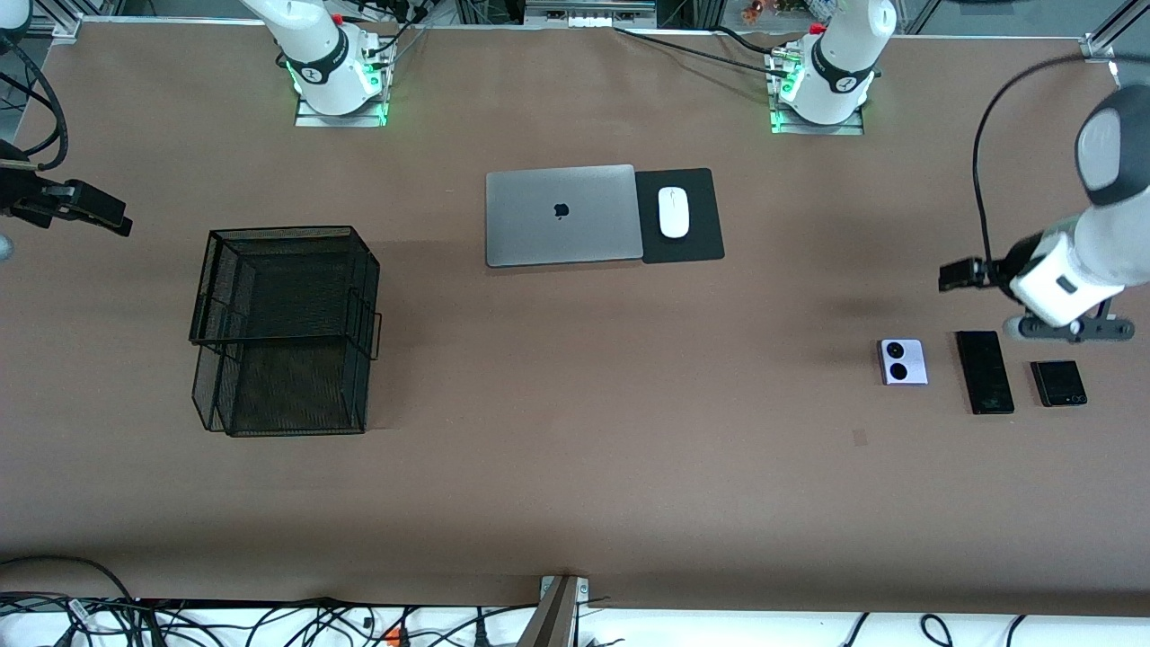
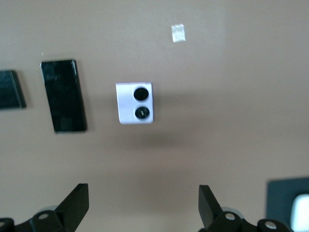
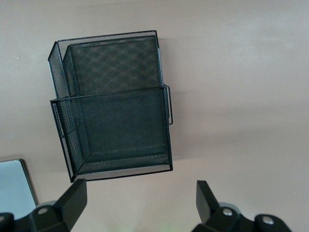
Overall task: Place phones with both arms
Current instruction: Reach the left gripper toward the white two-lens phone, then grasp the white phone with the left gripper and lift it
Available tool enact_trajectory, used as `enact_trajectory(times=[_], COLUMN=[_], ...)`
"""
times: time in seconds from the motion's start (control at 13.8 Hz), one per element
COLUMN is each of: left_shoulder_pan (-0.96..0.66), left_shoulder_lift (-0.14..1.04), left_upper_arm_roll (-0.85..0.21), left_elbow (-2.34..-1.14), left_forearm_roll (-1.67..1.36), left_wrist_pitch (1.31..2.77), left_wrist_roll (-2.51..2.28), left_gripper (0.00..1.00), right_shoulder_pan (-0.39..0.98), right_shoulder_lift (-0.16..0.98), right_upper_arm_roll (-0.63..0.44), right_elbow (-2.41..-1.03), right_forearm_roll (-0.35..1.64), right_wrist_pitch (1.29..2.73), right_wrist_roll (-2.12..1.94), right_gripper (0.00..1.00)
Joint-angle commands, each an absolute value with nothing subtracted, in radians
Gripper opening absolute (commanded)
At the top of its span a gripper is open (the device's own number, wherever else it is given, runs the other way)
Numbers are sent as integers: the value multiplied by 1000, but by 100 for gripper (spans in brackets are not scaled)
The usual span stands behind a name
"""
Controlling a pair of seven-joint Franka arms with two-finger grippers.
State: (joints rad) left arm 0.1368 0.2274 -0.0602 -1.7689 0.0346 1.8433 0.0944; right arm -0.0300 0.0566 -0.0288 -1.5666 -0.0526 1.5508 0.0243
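Three phones lie in a row near the left arm's end of the table: a pale lilac-white phone [image 1: 902, 361] with two black circles, a long black phone [image 1: 985, 371] and a small squarish black phone [image 1: 1058, 383]. My left gripper [image 1: 1069, 328] hangs open over bare table beside that row. In the left wrist view the lilac-white phone [image 2: 135, 102], the long black phone [image 2: 63, 95] and the small black phone [image 2: 10, 90] lie apart from the left gripper [image 2: 144, 203], which holds nothing. My right gripper [image 3: 142, 203] is open and empty over bare table at the right arm's end.
A black two-tier mesh tray [image 1: 286, 328] stands toward the right arm's end, and the right wrist view shows the mesh tray [image 3: 116, 106] too. A closed grey laptop [image 1: 561, 214] and a white mouse [image 1: 674, 212] on a black pad [image 1: 696, 238] sit mid-table nearer the bases.
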Motion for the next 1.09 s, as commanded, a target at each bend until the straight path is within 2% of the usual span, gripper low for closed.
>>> enact_trajectory(times=[0.0,0.15,0.44,0.58,1.02], left_shoulder_pan=[163,199,213,212,213], left_shoulder_lift=[225,315,495,538,568], left_upper_arm_roll=[-64,-64,-66,-67,-74], left_elbow=[-1952,-1986,-1982,-1983,-1980], left_forearm_roll=[41,40,40,38,38], left_wrist_pitch=[2120,2294,2529,2577,2582], left_wrist_roll=[172,237,295,295,295], left_gripper=[100,100,100,100,100], right_shoulder_pan=[-48,-48,-48,-48,-48], right_shoulder_lift=[44,43,44,44,48], right_upper_arm_roll=[-15,-15,-15,-15,-15], right_elbow=[-1562,-1562,-1562,-1562,-1562], right_forearm_roll=[-38,-40,-38,-38,-38], right_wrist_pitch=[1543,1542,1543,1543,1543], right_wrist_roll=[14,14,14,14,14], right_gripper=[100,100,100,100,100])
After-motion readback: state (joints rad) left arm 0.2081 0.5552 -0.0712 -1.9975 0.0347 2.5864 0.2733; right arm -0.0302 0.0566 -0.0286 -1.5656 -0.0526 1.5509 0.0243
